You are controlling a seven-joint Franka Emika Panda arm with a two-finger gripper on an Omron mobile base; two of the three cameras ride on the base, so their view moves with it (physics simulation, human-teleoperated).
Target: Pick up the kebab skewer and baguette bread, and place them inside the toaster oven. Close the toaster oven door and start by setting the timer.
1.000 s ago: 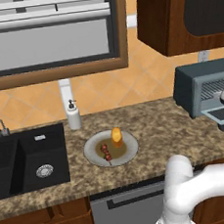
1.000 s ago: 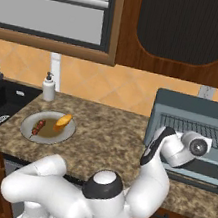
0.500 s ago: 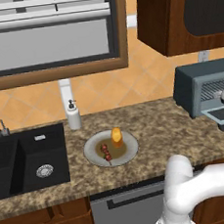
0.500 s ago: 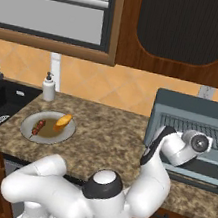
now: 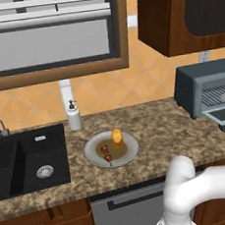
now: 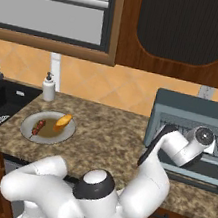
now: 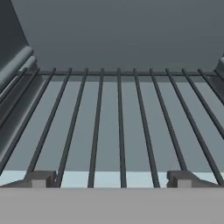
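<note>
Kebab skewer point(image 5: 107, 153), baguette bread point(image 5: 117, 136) on plate point(image 5: 95, 153); soap bottle point(image 5: 74, 115) behind.

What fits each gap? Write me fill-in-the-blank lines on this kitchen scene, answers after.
1. The kebab skewer and baguette bread lie on the grey ____.
2. The toaster oven door is ____.
3. The gripper points at the oven's wire ____, its jaws ____.
4. The soap bottle stands beside the black ____.

Answers: plate; open; rack; open; sink
</note>
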